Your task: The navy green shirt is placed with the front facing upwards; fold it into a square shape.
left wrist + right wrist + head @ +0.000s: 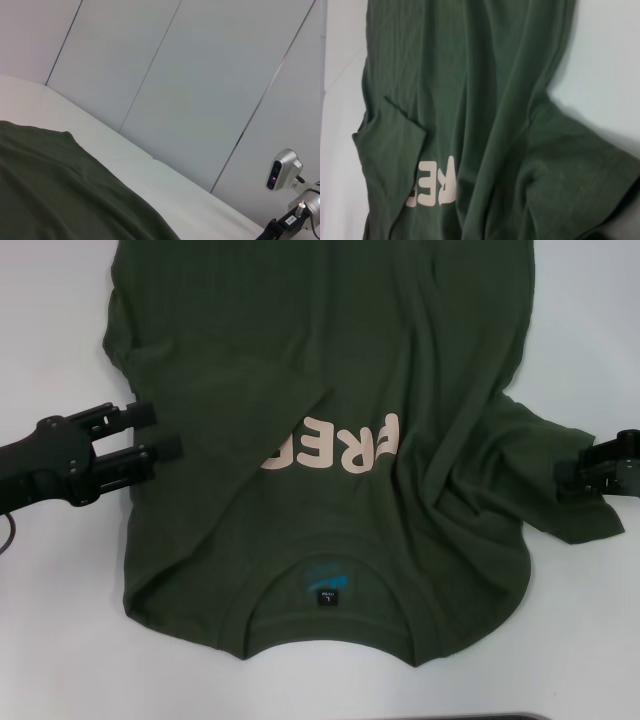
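Observation:
The navy green shirt [330, 360] lies flat on the white table [60, 640], collar and small black neck label [325, 597] nearest me. Its left sleeve [240, 410] is folded inward and covers part of the cream letters [340, 448]. The right sleeve [525, 465] lies spread outward, rumpled. My left gripper [165, 432] is open at the shirt's left edge, fingertips over the cloth. At the right sleeve's end sits my right gripper [572, 478]. The right wrist view shows the shirt [485, 75] with its folded sleeve and letters [437, 187]. The left wrist view catches a stretch of the shirt [50, 190].
Bare table surface runs along both sides of the shirt and in front of the collar. In the left wrist view, grey wall panels [200, 75] stand behind the table, and the right arm's wrist camera [284, 170] shows farther off.

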Available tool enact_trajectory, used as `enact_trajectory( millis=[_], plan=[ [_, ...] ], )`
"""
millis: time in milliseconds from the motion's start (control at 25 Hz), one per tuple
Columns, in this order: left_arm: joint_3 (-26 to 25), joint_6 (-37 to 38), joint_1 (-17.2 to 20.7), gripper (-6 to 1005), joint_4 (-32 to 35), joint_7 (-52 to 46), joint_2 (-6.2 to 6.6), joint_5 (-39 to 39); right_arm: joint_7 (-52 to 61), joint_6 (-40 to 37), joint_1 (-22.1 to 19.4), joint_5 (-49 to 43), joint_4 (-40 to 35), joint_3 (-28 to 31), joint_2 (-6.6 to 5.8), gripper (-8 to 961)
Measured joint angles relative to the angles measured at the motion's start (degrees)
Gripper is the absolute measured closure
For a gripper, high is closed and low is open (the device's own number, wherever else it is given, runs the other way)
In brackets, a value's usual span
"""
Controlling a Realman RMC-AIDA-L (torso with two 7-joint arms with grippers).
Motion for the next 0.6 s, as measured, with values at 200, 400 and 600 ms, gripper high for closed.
enact_trajectory(
  millis=[200, 400, 600],
  plan=[
    [0.0, -0.01, 0.1, 278, 0.03, 0.0, 0.0, 0.0, 0.05, 0.76, -0.2, -0.54, 0.01, -0.09, -0.06, 695],
    [0.06, 0.08, 0.16, 278, 0.06, 0.0, 0.0, 0.0, -0.13, 1.64, -0.21, -0.95, -0.18, 0.07, 0.12, 869],
    [0.02, 0.0, 0.31, 278, -0.02, 0.0, 0.0, 0.0, -1.03, 1.23, -0.25, -0.6, -0.38, 0.45, 0.28, 888]
  ],
)
